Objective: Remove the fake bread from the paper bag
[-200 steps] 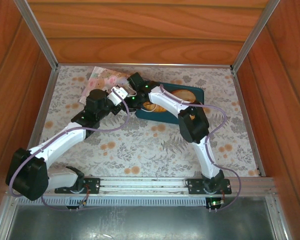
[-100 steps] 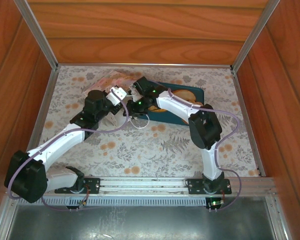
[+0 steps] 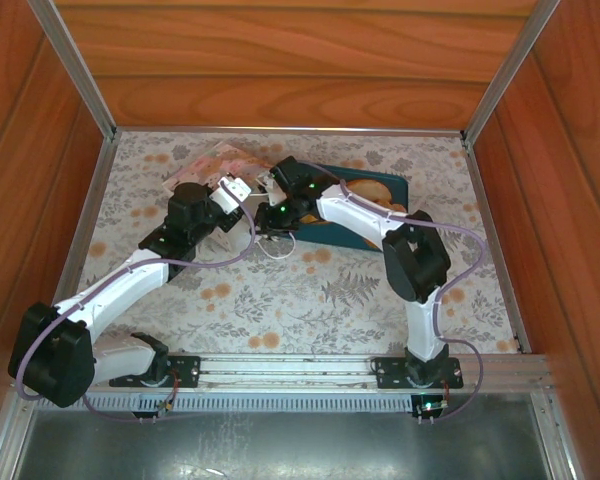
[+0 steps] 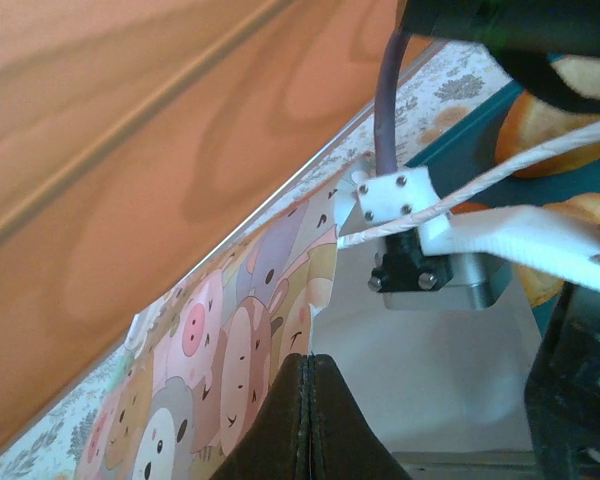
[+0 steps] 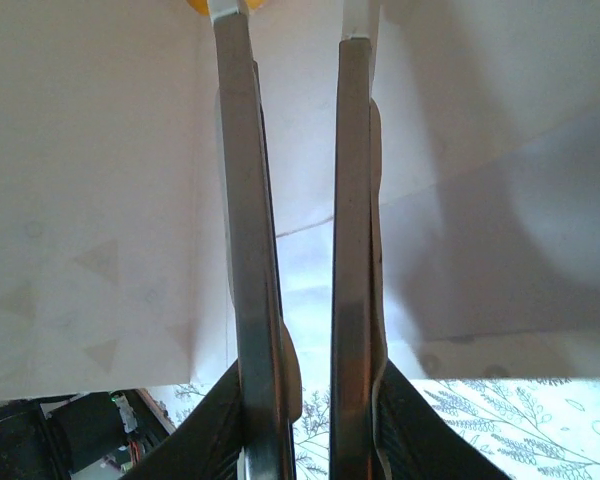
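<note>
Paper bag (image 3: 210,163) lies on table's far left; cartoon-animal side faces up, mouth half hidden under both wrists. Left gripper (image 4: 307,365): pads pressed together at bag's patterned edge (image 4: 230,350), paper apparently pinched. Right gripper (image 5: 290,30) is inside white bag interior (image 5: 100,200). Narrow gap between fingers (image 5: 242,200); tips cut off at frame top, so grip can't be told. Yellow scrap (image 5: 225,4) there is unidentifiable. Fake bread (image 3: 365,190) on teal tray (image 3: 398,187) is partly covered by right arm; bread (image 4: 565,120) is cropped in left wrist view.
</note>
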`<state>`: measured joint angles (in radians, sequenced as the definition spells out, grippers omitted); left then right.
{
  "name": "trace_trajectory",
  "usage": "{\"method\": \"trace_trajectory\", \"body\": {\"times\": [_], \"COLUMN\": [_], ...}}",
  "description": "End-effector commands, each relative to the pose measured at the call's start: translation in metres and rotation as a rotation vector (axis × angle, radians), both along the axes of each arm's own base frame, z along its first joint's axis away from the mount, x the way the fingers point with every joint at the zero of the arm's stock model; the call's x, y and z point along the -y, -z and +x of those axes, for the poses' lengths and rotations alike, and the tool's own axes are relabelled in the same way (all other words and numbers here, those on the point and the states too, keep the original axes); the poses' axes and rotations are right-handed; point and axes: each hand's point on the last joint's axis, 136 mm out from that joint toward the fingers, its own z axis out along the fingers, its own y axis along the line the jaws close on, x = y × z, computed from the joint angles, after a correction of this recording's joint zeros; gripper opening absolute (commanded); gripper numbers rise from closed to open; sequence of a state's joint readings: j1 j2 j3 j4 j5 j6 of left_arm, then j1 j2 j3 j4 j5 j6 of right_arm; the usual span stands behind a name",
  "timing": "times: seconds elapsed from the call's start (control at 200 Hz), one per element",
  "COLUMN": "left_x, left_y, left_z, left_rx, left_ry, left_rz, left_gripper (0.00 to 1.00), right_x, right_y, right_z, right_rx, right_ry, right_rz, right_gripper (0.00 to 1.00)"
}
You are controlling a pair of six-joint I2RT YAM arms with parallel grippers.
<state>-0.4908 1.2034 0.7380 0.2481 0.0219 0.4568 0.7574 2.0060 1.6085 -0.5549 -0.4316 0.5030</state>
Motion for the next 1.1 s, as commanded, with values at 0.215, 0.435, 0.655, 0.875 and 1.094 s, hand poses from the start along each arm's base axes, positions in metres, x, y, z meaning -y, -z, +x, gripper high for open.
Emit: {"method": "trace_trajectory", "body": {"times": [0.215,0.435,0.655,0.875,1.094], "left_x": [-0.016,-0.027,-0.037,-0.047,-0.062], "left_y": [-0.018,-0.035,-0.038,-0.035,-0.034], "left_z": [0.018,0.029,0.042,0.052,0.059], "left_rx": [0.044,0.074,0.072,0.046,0.032], "left_ry": [-0.119,-0.211,-0.294,-0.35,-0.409], "left_rz": [-0.01,-0.025,-0.018,-0.026,-0.039], "left_gripper": [0.0,0.0,0.0,0.0,0.0], "right_x": [0.04,0.059,0.085,0.117,0.156], "right_y": [-0.046,-0.063,-0.09,-0.115,-0.141], "right_z": [-0.012,-0.025,-0.037,-0.046,-0.055], "right_rx": [0.098,0.096,0.144,0.209,0.266], "right_ry": [0.026,0.038,0.068,0.129,0.228], "right_rz": [-0.047,-0.055,-0.086,-0.143,-0.219], "right_gripper": [0.0,0.0,0.0,0.0,0.0]}}
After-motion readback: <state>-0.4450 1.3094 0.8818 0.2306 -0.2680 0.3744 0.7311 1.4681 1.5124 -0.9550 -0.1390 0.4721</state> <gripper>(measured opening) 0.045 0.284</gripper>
